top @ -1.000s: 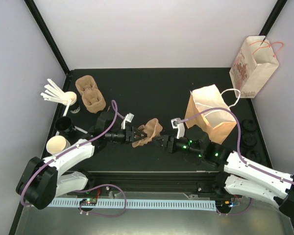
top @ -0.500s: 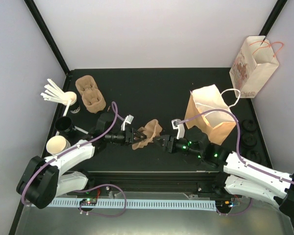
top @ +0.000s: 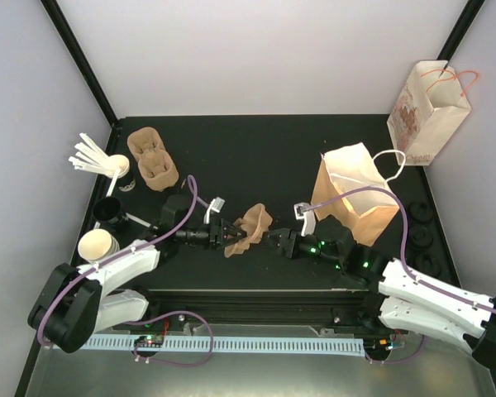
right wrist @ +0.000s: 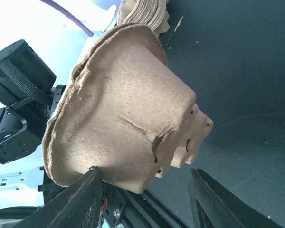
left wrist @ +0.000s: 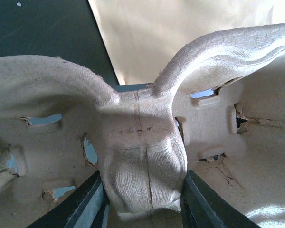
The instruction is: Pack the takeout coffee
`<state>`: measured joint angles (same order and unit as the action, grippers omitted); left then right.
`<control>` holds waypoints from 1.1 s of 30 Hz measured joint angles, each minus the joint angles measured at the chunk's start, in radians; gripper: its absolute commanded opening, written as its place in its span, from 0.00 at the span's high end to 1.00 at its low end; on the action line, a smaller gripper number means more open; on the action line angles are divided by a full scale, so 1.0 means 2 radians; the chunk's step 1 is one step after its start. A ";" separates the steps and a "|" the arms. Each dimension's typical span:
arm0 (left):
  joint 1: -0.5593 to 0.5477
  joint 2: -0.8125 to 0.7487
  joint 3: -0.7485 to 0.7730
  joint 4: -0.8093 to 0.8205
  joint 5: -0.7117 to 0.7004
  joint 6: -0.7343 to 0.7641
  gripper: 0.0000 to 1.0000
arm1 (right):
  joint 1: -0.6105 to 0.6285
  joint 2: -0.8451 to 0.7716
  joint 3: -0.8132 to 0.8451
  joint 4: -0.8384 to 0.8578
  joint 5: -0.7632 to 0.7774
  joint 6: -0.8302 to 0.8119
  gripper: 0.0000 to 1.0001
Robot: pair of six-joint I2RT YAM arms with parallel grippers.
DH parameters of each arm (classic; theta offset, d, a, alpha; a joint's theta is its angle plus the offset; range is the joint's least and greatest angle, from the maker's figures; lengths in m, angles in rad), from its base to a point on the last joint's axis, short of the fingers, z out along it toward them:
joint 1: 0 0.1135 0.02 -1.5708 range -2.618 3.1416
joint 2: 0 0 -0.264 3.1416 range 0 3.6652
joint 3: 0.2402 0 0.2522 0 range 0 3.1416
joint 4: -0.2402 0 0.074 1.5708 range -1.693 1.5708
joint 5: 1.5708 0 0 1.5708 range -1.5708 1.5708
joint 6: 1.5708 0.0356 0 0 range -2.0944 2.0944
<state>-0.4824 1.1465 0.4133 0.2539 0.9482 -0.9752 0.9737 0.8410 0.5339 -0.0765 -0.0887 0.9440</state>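
The left gripper (top: 223, 234) clamps the carrier (top: 250, 227) by its centre ridge; the right gripper (top: 273, 241), jaws apart, faces one pocket opposite it.

Tan pulp tray (top: 248, 225), black table (top: 256, 157), cream cup (top: 95, 245).

A lab test booth: white walls (top: 256, 50), black tabletop (top: 256, 157).

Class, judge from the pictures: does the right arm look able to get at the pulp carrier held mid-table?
Probably yes. The carrier hangs just ahead of the right fingers, with nothing intervening. The left fingers grip only its centre ridge.
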 measured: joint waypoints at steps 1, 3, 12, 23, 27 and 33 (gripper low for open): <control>0.000 0.000 -0.002 0.004 0.001 -0.003 0.64 | 0.000 -0.001 -0.001 -0.001 0.002 0.000 0.48; 0.000 0.000 -0.004 0.005 0.001 -0.006 0.63 | 0.000 -0.004 -0.003 -0.005 0.005 -0.001 0.48; 0.000 0.000 -0.006 0.028 0.008 -0.018 0.63 | -0.002 -0.025 -0.007 -0.029 0.016 -0.034 0.34; -0.001 -0.002 0.026 -0.051 0.032 0.044 0.63 | -0.006 -0.032 0.001 -0.058 -0.018 -0.257 0.04; -0.001 -0.011 0.047 -0.088 0.038 0.073 0.63 | -0.006 -0.076 -0.013 -0.033 -0.038 -0.352 0.00; -0.001 -0.027 0.064 -0.147 0.042 0.113 0.63 | -0.006 -0.105 -0.040 0.007 -0.068 -0.462 0.00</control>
<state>-0.4839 1.0924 0.5404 -0.0410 1.0313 -0.7498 0.9611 0.6300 0.4534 -0.0620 -0.2256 0.0204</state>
